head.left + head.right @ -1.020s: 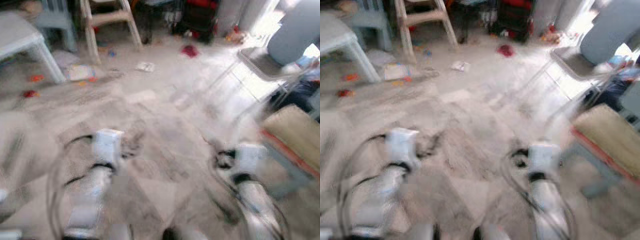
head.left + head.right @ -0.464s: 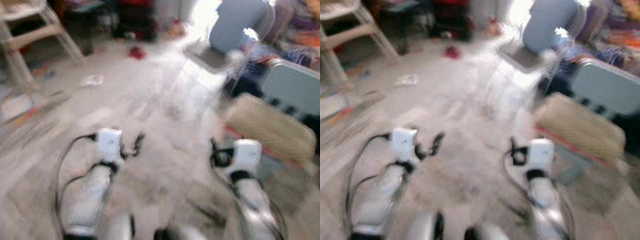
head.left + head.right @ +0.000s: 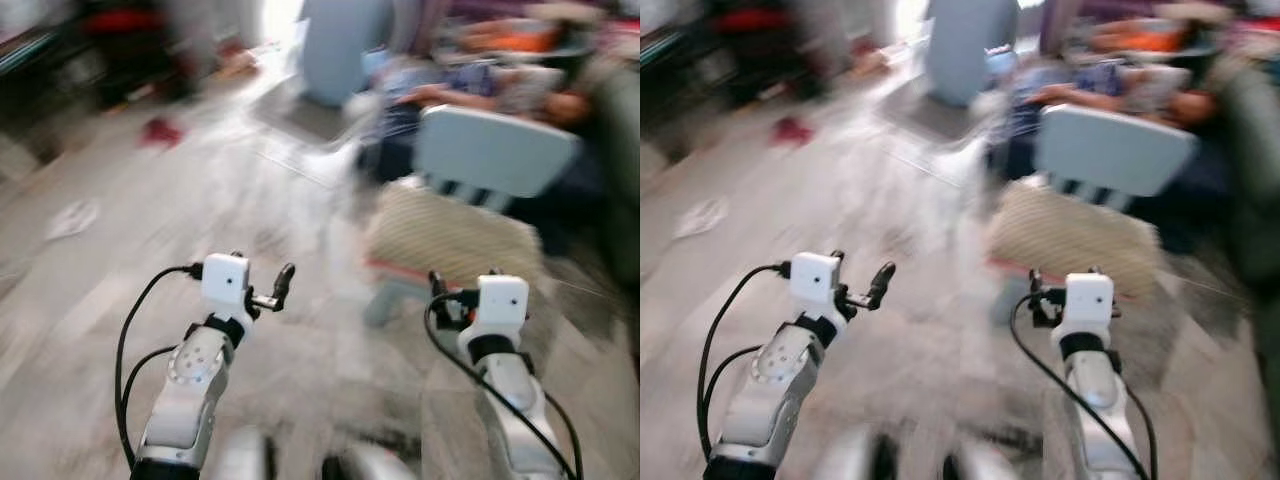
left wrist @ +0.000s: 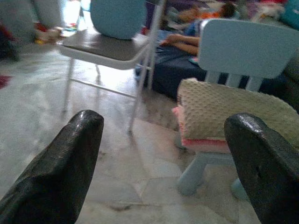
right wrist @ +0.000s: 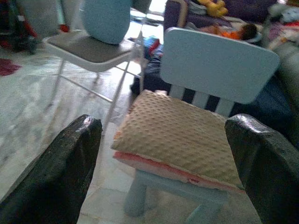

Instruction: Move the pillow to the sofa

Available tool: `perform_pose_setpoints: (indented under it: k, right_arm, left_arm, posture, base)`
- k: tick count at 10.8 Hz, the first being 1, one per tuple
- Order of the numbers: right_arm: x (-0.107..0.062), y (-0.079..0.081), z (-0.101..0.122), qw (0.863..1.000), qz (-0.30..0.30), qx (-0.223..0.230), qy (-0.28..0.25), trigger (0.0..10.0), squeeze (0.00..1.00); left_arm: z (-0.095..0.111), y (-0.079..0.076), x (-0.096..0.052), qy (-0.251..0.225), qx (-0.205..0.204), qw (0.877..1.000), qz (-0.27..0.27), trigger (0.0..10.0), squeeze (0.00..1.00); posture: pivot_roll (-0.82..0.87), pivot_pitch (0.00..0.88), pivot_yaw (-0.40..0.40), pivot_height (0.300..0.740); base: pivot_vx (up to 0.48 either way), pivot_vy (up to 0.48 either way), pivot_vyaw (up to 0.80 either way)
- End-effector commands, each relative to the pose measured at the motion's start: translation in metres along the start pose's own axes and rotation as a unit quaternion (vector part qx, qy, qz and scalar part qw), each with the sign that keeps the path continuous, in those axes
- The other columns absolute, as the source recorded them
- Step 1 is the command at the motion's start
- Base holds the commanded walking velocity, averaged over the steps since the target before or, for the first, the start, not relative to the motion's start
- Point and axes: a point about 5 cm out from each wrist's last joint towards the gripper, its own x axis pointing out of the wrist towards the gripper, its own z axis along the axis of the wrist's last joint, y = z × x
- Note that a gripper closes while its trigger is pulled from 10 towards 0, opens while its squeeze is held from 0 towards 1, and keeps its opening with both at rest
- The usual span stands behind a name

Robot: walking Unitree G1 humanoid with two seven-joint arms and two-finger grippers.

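The pillow (image 5: 180,135), tan and knobbly with a pink-red underside, lies flat on the seat of a small pale-blue chair (image 5: 217,70) that stands ahead and to the right on the grey marbled floor (image 3: 120,260). The head views are blurred. The right gripper (image 5: 163,172) is held out low in front of the chair, its two black fingers spread wide apart, with the pillow seen between them and not touched. The left gripper (image 4: 163,168) is raised at the same height further left, its fingers also spread wide and holding nothing. Beyond the blue chair, to the left, stands a folding chair (image 4: 110,44) with a light-blue cushion (image 4: 117,16) against its back. Far right, a person's arm (image 4: 182,42) rests across a dark surface behind the chairs.
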Motion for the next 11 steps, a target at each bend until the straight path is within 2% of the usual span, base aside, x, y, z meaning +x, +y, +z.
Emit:
perform_pose_setpoints:
  k: [1,4,8,10,11]
  right_arm:
    - [-0.002,-0.001,-0.001,1.0,0.0,-0.002,0.003,10.0,0.0]
    - [0.0,-0.003,-0.001,1.0,-0.003,-0.002,0.004,10.0,0.0]
    - [0.006,-0.004,0.004,1.0,-0.001,-0.004,-0.002,10.0,0.0]
    - [0.01,-0.005,0.004,1.0,0.003,-0.013,0.0,10.0,0.0]
    - [0.011,-0.005,0.004,1.0,0.003,-0.014,0.002,10.0,0.0]
  left_arm:
    - [-0.003,0.0,-0.001,0.009,-0.005,1.0,0.003,10.0,0.0]
    - [-0.005,-0.005,-0.001,0.012,-0.01,1.0,-0.002,10.0,0.0]
    - [-0.005,-0.004,0.001,0.015,-0.022,1.0,0.008,10.0,0.0]
    - [-0.012,0.003,0.0,0.041,-0.054,0.997,0.042,10.0,0.0]
    - [-0.012,0.005,-0.002,0.044,-0.05,0.997,0.041,10.0,0.0]
  posture:
    - [-0.06,0.148,-0.04,0.74]
    - [-0.07,0.148,-0.045,0.74]
    - [-0.07,0.155,-0.055,0.74]
    - [-0.06,0.156,-0.062,0.74]
    - [-0.06,0.156,-0.064,0.74]
  base:
    - [0.45,0.0,-0.8]
    - [0.459,0.0,-0.8]
    - [0.462,0.0,0.0]
    - [0.0,0.0,0.0]
    - [0.0,0.0,0.0]
